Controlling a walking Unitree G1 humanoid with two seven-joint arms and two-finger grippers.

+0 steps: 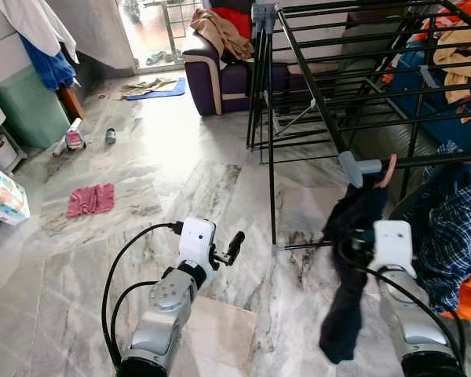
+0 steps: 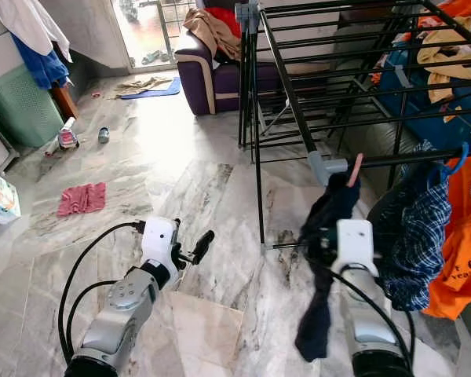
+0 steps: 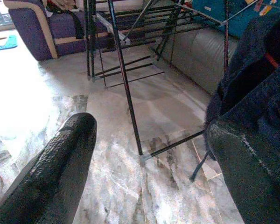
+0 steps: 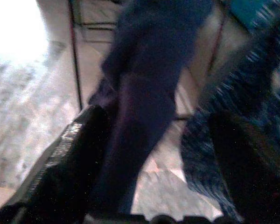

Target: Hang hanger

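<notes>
Navy garment [image 1: 347, 259] on a pink hanger [image 1: 388, 171], between the spread right hand [image 4: 149, 158] fingers.

Two silver arms, each ending in a white boxy wrist housing. Round bolted joint disc on the left arm [image 1: 166, 294]; black cables looping from that wrist back toward the elbow. Similar black cable along the right arm [image 1: 408, 322]. Long black fingers [image 3: 56, 172] with a pebbled, rubbery surface.
</notes>
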